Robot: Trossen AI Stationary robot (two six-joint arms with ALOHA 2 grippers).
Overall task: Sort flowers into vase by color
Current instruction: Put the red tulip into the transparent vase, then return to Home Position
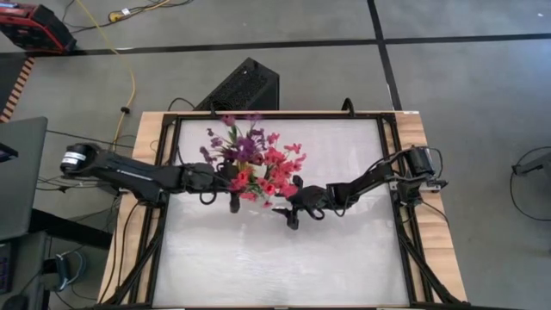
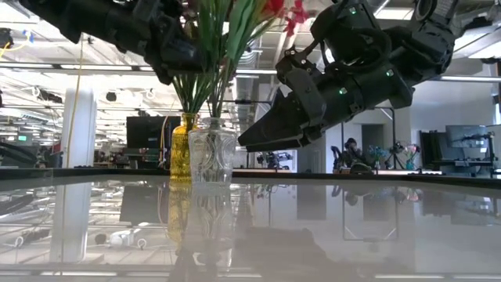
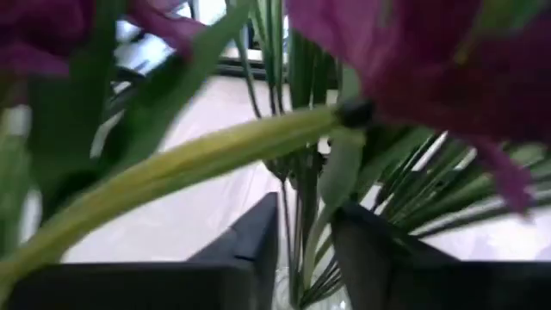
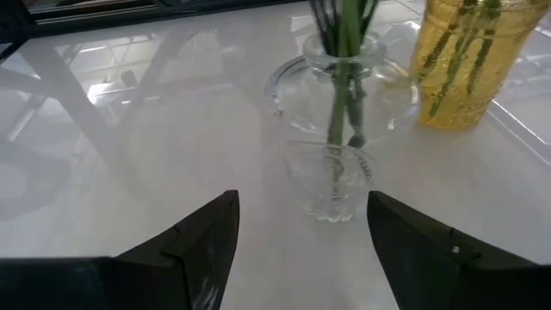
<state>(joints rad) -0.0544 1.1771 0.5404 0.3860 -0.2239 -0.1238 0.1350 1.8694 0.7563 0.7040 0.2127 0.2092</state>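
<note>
Flowers (image 1: pixel 258 159) purple and red-pink, green stems; right end effector (image 4: pixel 301 237) apart; left end effector (image 3: pixel 306 250) parted around stems

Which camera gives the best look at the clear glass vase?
The right wrist view: the clear glass vase shows whole, green stems inside. The low view shows it side-on beside the yellow vase. From above, blossoms hide it; the left wrist view shows stems, purple petals and only a bit of its rim.

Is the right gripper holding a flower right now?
No, the right gripper is open and empty, pointing at the clear vase.
</note>
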